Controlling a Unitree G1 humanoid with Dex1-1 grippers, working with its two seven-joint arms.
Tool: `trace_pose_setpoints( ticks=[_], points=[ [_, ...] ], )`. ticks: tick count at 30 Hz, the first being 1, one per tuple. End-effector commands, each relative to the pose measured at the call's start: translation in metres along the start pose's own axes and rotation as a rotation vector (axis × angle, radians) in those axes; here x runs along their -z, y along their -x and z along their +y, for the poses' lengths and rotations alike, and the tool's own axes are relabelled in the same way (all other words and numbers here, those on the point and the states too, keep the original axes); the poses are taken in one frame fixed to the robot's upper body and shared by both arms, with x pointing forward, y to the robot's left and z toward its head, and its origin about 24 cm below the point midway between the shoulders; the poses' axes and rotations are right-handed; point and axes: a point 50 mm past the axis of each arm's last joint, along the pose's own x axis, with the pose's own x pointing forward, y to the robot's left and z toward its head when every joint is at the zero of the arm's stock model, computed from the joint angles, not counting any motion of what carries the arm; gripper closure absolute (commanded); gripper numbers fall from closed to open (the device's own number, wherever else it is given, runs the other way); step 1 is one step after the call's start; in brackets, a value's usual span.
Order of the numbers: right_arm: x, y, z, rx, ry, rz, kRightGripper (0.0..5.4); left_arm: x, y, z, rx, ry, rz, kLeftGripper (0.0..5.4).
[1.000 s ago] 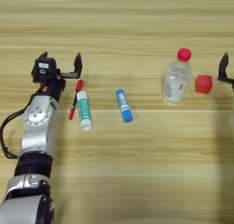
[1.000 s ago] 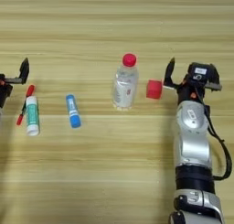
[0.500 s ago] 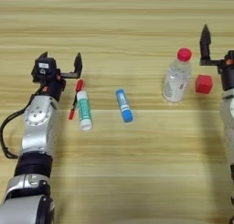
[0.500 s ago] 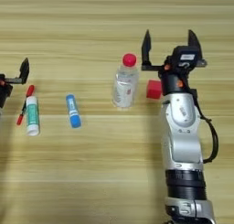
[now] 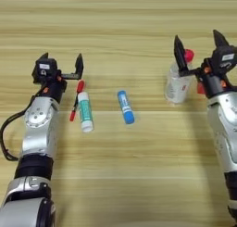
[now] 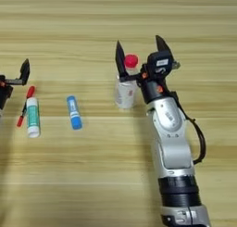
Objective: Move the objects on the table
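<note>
we see the bottle (image 6: 126, 89) standing with its red cap (image 6: 131, 60) on top, below our right pincer (image 6: 140, 51), fingers apart.

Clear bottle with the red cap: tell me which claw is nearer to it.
Right. The right claw is open and held above the clear bottle. The left claw is open, far to the bottle's left, above the red pen.

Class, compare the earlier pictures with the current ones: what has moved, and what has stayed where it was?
The right gripper has swung left from beside the red cube and now stands open above the bottle, its fingers higher than the red cap; it has not closed. The left gripper, both glue sticks and the pen stayed put.
</note>
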Motion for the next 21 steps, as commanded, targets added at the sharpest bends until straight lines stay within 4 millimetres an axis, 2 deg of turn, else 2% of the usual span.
trace_pose_setpoints(
  ticks=[1,10,21],
  points=[
    [0.014,0.0,-0.002,0.003,0.025,0.083,0.05,0.0,-0.001,0.0,0.005,-0.005,0.003,0.0],
    [0.041,0.003,0.002,-0.034,0.027,0.242,0.05,0.0,-0.001,0.0,0.006,-0.004,0.002,0.0],
    [0.05,0.003,0.007,-0.059,-0.02,0.3,0.05,0.0,-0.001,-0.003,0.01,-0.003,-0.001,0.0]
  ],
)
